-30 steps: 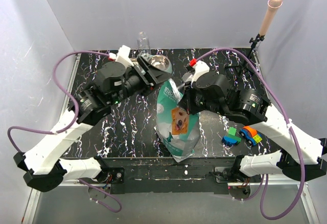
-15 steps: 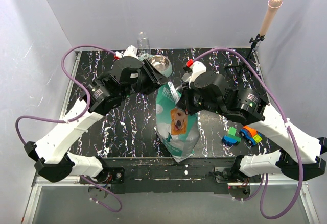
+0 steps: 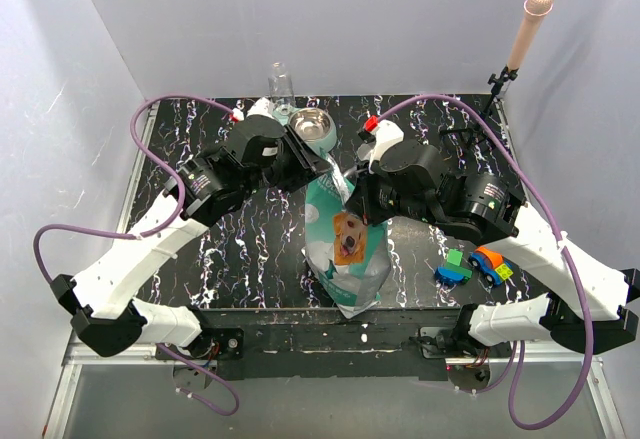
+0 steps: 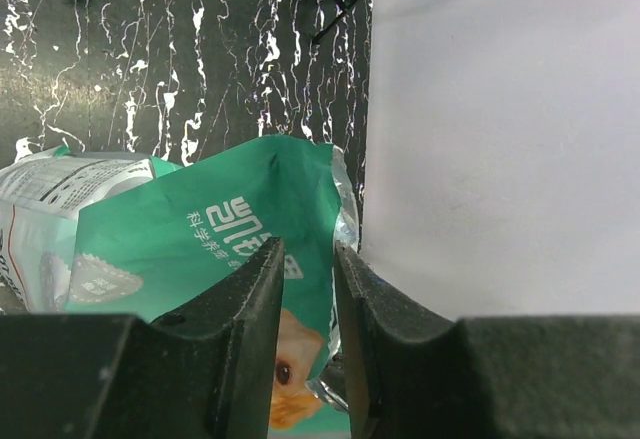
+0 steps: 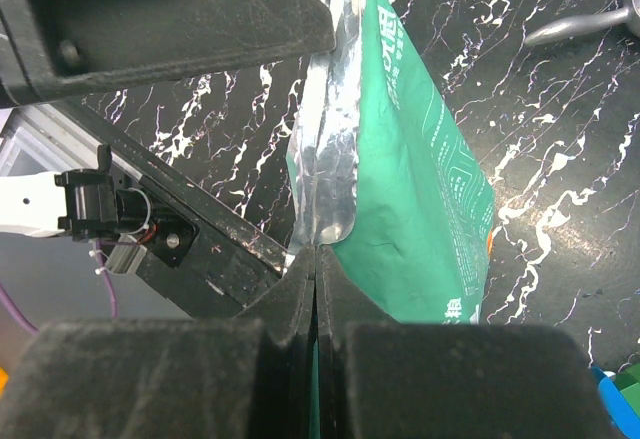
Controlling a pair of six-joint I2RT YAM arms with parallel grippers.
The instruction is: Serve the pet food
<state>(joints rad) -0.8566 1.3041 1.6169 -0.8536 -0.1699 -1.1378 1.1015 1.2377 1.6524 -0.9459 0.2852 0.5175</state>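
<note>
— What is gripped, and by which tool?
— The pet food bag (image 3: pixel 345 244) is clamped at its silver seam by the right tool (image 5: pixel 315 254), whose fingers are pressed together on it. The left tool (image 4: pixel 305 249) is seen with its fingers slightly apart, just beside the right tool at the bag's mouth.
— What is seen in the containers?
— The bag's inside is hidden. Beyond the left tool, a steel bowl (image 3: pixel 313 126) shows its shiny inside.
— How is the bag held?
— Its long axis runs from the tools down toward the tabletop, mouth at the tools, dog panel toward the arm bases.
— And the setting?
— A black, white-veined tabletop (image 3: pixel 250 249) is enclosed by pale walls (image 3: pixel 350 19).
</note>
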